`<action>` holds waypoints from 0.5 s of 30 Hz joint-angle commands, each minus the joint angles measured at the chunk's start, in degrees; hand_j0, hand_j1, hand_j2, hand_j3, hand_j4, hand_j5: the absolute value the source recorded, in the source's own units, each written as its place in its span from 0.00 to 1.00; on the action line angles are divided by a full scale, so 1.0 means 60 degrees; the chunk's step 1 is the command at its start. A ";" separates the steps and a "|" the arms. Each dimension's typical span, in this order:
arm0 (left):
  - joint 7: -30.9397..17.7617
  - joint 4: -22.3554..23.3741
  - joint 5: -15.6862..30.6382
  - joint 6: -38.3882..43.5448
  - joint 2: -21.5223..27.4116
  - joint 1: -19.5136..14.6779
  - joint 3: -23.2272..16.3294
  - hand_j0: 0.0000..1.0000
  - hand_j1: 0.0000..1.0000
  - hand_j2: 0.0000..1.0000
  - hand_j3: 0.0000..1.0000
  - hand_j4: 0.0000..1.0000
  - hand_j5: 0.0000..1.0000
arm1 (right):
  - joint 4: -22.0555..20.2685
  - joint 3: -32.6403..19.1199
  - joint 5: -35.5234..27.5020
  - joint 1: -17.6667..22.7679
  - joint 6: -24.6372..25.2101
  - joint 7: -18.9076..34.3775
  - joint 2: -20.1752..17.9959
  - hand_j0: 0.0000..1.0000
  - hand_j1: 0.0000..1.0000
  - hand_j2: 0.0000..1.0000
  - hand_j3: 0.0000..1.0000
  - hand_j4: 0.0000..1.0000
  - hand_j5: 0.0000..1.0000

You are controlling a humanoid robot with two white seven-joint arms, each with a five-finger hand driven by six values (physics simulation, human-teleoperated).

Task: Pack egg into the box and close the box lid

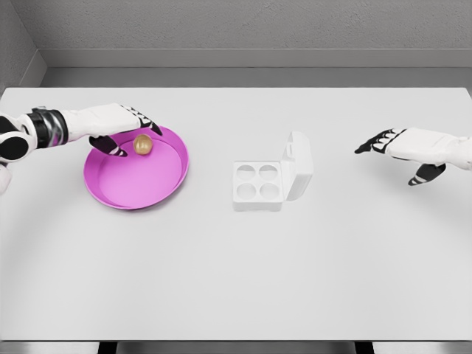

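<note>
the egg (142, 144) sits in the far part of the pink plate (136, 193), near its back rim, and it is the only thing in that plate. the left hand (122, 125) reaches in over the rim with its fingers curved around the egg, black fingertips on the far side and thumb on the near side, but i cannot tell whether they already press on the shell or only bracket it. to do this step well, i judge the thumb and fingers should close evenly from both sides so the round egg does not squirt out or roll along the plate, then lift straight up clear of the rim before any sideways travel. the white egg box (259, 184) lies to the right of the plate, apart from it, with four round cups, all of them vacant, and its lid (298, 167) stands open at the right side. the right hand (398, 147) hovers over the table (236, 280) well right of the box, fingers loosely extended and holding nothing.
</note>
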 commanded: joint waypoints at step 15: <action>0.0004 0.0253 0.0026 0.0026 -0.0077 0.0029 0.0006 0.82 0.82 0.82 0.82 0.82 0.82 | -0.0004 0.0081 -0.0050 -0.0015 0.0020 0.0006 -0.0001 1.00 1.00 1.00 1.00 1.00 1.00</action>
